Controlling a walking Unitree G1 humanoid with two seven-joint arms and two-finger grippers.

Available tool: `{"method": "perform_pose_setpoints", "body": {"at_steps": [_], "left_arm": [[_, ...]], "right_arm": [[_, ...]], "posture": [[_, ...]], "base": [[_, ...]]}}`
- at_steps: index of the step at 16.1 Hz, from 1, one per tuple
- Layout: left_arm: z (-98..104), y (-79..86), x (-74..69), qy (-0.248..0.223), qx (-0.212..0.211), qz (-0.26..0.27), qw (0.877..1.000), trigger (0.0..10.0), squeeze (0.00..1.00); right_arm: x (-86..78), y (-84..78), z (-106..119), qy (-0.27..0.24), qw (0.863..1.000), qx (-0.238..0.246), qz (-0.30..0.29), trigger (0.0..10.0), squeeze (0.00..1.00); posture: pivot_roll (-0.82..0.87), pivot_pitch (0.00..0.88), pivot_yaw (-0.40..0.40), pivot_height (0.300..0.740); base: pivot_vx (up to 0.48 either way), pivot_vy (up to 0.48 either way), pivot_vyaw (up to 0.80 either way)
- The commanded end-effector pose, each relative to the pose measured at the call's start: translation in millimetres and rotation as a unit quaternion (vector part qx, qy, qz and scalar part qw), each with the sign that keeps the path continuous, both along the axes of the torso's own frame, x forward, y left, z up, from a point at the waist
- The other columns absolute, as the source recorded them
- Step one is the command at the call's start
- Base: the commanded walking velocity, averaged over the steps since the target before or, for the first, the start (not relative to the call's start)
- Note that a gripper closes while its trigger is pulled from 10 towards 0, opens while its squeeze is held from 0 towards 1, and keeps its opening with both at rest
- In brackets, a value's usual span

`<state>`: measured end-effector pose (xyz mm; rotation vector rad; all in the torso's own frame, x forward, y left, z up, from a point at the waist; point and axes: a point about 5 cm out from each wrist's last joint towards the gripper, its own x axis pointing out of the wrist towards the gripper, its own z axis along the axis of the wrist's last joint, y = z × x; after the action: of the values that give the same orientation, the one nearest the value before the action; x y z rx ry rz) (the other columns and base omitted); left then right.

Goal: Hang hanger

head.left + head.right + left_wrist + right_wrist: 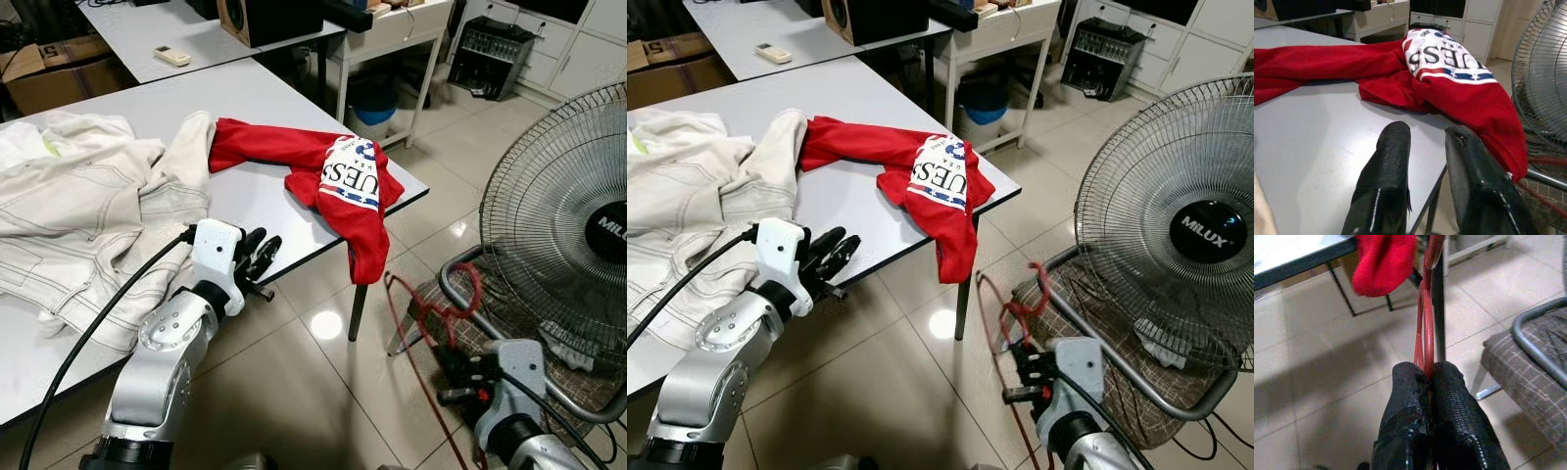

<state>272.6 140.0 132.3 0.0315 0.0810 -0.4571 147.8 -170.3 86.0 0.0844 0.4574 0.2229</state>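
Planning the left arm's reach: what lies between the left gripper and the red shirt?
Bare grey tabletop alone, seen in the left wrist view, separates the left gripper from the red shirt.

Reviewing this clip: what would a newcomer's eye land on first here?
Probably the red printed T-shirt, draped over the grey table's corner with its hem hanging off the edge. Next, the large Milux fan standing on the robot's right. Below it, the right gripper pinches a thin red hanger, while the left gripper hovers open at the table edge.
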Motion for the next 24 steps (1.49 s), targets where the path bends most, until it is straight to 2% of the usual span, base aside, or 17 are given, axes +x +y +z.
{"method": "perform_pose_setpoints", "body": {"at_steps": [1, 3, 4, 5, 8, 9, 10, 11, 14, 15, 17, 20, 24], "left_arm": [[-0.2, -0.6, 1.7, 0.003, 0.012, -0.001, 1.0, 10.0, 1.0], [-0.3, -0.9, 2.2, 0.001, 0.015, -0.001, 1.0, 10.0, 1.0], [1.4, -0.8, 2.3, -0.003, 0.01, 0.002, 1.0, 10.0, 1.0], [2.5, -0.5, 2.6, -0.004, 0.009, 0.004, 1.0, 10.0, 1.0], [6.5, 1.2, 5.8, -0.013, 0.013, 0.01, 1.0, 10.0, 1.0], [10.4, 0.3, 7.7, -0.021, 0.011, 0.009, 1.0, 10.0, 1.0], [15.2, -1.4, 8.8, -0.029, 0.008, 0.006, 1.0, 10.0, 1.0], [21.8, -3.2, 9.0, -0.038, 0.004, 0.005, 0.999, 10.0, 1.0], [24.4, -3.9, 5.6, -0.041, 0.007, 0.008, 0.999, 10.0, 1.0], [25.3, -6.8, 3.0, -0.043, 0.017, 0.001, 0.999, 10.0, 1.0], [26.3, -8.6, 2.6, -0.044, 0.016, -0.002, 0.999, 10.0, 1.0], [29.4, -11.4, 6.7, -0.047, 0.021, -0.006, 0.999, 10.0, 1.0], [28.1, -15.5, 9.5, -0.04, 0.015, -0.008, 0.999, 10.0, 1.0]], "right_arm": [[-3.7, -2.1, -2.6, 0.021, 1.0, -0.006, 0.023, 10.0, 0.0], [-1.9, -12.2, -4.4, 0.023, 0.999, -0.032, -0.009, 10.0, 0.0], [5.3, -30.1, -2.0, 0.0, 0.992, -0.066, -0.103, 10.0, 0.0], [9.6, -42.0, 2.9, -0.024, 0.98, -0.093, -0.173, 10.0, 0.0], [23.0, -43.4, 24.0, -0.098, 0.97, -0.077, -0.208, 10.0, 0.0], [30.1, -42.0, 38.0, -0.142, 0.964, -0.053, -0.22, 10.0, 0.0], [33.9, -39.9, 48.3, -0.17, 0.959, -0.04, -0.221, 10.0, 0.0], [38.3, -36.0, 61.2, -0.204, 0.955, -0.046, -0.21, 10.0, 0.0], [50.0, -28.4, 75.0, -0.234, 0.955, -0.055, -0.176, 10.0, 0.0], [57.9, -22.3, 81.6, -0.246, 0.957, -0.032, -0.152, 10.0, 0.0], [60.0, -20.5, 83.4, -0.248, 0.957, -0.022, -0.149, 10.0, 0.0], [61.6, -19.4, 83.0, -0.252, 0.956, -0.042, -0.142, 10.0, 0.0], [60.9, -21.8, 80.1, -0.242, 0.959, -0.041, -0.144, 10.0, 0.0]], "posture": [[-0.09, 0.016, 0.022, 0.74], [-0.09, 0.015, 0.016, 0.74], [-0.09, 0.015, 0.014, 0.74], [-0.09, 0.017, 0.013, 0.74], [-0.08, 0.018, 0.022, 0.74], [-0.08, 0.02, 0.023, 0.74], [-0.06, 0.032, 0.018, 0.74], [-0.06, 0.041, 0.011, 0.74], [-0.06, 0.049, 0.002, 0.74], [-0.06, 0.051, -0.002, 0.74], [-0.07, 0.051, -0.002, 0.74], [-0.07, 0.05, 0.01, 0.74], [-0.09, 0.055, 0.02, 0.74]], "base": [[0.0, 0.0, 0.0], [0.0, 0.0, 0.0], [0.0, 0.0, 0.0], [0.0, 0.0, 0.0], [0.0, 0.0, 0.0], [0.0, 0.0, 0.0], [0.0, 0.0, 0.0], [0.24, 0.0, 0.0], [0.275, 0.0, 0.0], [0.337, 0.0, 0.0], [0.351, 0.0, 0.0], [0.394, 0.0, 0.0], [0.41, 0.0, 0.0]]}}
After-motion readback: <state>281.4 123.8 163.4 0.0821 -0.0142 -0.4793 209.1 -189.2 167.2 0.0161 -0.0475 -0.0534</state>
